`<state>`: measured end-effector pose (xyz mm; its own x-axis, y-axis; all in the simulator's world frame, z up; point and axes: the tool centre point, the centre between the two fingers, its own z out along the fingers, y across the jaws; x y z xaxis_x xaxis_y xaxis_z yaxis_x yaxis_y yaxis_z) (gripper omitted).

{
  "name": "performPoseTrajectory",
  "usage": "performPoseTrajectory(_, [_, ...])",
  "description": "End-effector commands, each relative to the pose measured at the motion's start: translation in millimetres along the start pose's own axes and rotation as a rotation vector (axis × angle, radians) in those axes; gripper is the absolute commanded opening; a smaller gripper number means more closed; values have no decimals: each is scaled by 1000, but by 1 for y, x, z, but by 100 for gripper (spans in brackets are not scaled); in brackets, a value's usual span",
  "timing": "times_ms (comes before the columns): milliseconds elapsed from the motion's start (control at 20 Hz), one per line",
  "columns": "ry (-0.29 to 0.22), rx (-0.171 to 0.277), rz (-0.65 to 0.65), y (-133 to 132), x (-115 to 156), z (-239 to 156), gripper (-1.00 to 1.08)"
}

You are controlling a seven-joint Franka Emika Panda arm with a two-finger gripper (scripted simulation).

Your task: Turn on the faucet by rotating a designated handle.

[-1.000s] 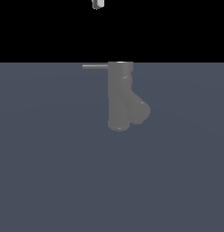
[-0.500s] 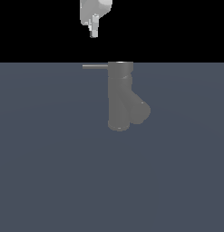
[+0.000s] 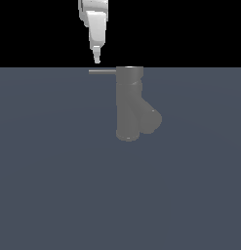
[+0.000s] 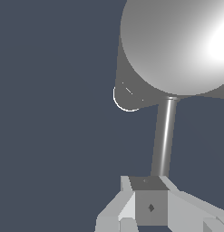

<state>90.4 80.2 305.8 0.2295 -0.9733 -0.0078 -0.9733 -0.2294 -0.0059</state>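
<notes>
Since descending, tool (image 3: 97, 60) nearer handle (image 3: 102, 72)

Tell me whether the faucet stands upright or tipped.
Upright. In the exterior view the faucet body rises vertically from its base, and the handle juts out level from its top section.

A glossy white, smooth-shelled robot arm (image 3: 95, 19) is seen, tapered to a narrow pale two-finger gripper (image 3: 97, 59). On the darker grey block between the light grey fingers a small dark diamond marking is shown.
</notes>
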Motion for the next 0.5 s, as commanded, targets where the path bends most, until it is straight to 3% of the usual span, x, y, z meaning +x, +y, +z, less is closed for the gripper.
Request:
performPoseTrajectory(0, [3, -1, 38, -8, -2, 12, -100])
performPoseTrajectory(450, [8, -5, 104, -21, -7, 35, -100])
